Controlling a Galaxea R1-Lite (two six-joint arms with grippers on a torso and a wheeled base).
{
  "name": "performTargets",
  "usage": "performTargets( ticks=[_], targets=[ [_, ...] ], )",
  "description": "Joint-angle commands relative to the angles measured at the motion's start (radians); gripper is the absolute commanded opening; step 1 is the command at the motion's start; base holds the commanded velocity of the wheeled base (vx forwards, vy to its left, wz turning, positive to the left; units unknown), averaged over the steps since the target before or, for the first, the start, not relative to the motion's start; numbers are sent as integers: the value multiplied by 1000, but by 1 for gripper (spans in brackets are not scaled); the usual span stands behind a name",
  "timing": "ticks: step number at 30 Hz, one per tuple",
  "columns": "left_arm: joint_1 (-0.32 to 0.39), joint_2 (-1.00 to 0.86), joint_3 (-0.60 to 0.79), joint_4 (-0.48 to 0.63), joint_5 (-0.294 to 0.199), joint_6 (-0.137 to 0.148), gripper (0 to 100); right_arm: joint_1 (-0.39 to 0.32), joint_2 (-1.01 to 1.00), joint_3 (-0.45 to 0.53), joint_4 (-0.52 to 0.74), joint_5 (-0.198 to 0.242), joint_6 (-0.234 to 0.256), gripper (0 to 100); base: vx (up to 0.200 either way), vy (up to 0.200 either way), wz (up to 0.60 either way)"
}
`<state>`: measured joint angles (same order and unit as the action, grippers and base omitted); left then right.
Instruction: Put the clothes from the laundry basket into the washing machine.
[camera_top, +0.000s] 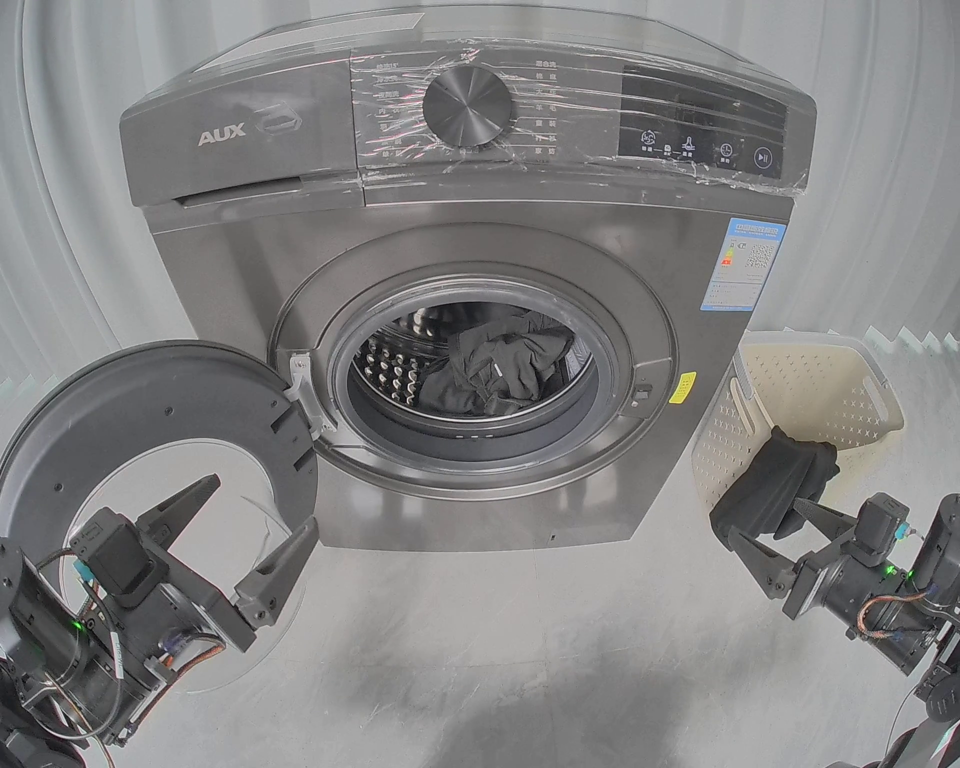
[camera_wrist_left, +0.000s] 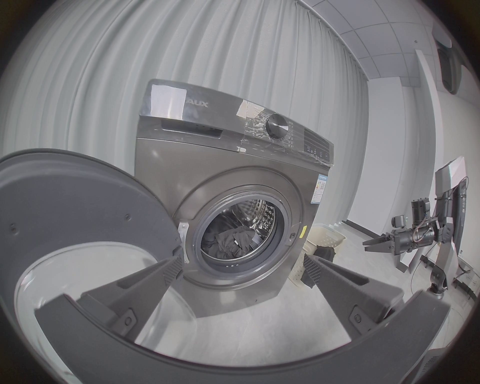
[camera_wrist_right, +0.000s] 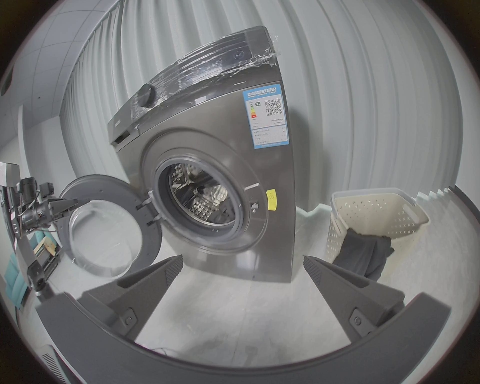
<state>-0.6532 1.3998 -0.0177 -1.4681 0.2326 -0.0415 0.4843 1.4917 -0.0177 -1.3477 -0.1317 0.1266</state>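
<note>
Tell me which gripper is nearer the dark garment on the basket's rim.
Right. The right gripper is just beside the dark garment; the left gripper is far off, by the open door.

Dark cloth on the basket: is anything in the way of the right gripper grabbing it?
No, nothing visible. The open right gripper faces the dark cloth draped over the laundry basket rim, with only bare floor between them. The washing machine door is swung open too.
</note>
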Motion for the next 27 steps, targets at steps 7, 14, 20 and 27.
performTargets(
  ticks=[7, 14, 20, 27],
  targets=[
    [43, -282, 18, 246, -1, 3, 100, -15, -507, 18, 512, -3, -8, 100, -114, 0, 0],
    [75, -568, 18, 572, -2, -9, 100, -124, -792, 16, 756, -9, -16, 100, 0, 0, 0],
    [205, -861, 18, 960, -15, -14, 100, -306, -1108, 15, 981, 52, -39, 100, 0, 0, 0],
    [377, -1136, 18, 1147, -182, -21, 100, -454, -1386, -1, 1228, 213, -101, 100, 0, 0, 0]
  ],
)
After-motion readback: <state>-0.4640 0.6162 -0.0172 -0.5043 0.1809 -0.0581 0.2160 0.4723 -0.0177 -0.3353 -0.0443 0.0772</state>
